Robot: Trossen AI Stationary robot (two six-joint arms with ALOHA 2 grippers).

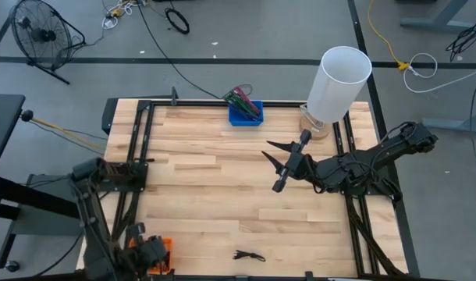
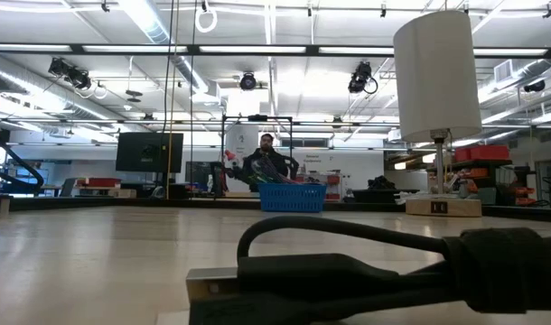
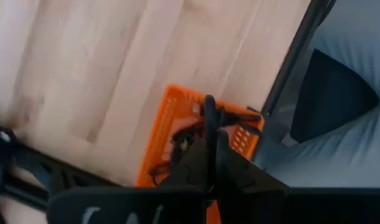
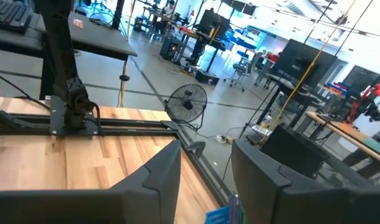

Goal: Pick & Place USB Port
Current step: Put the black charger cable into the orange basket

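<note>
Cable [image 2: 366, 271] fills low view; right end effector [image 1: 282, 168] spread, left [image 3: 209, 155] pressed together.

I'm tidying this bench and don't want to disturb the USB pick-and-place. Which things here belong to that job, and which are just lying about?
Part of the job:
- black USB cable on the table's near edge
- orange bin under the left claw
- right claw, empty

Lying about:
- blue bin of pens
- white lamp
- floor fan
</note>
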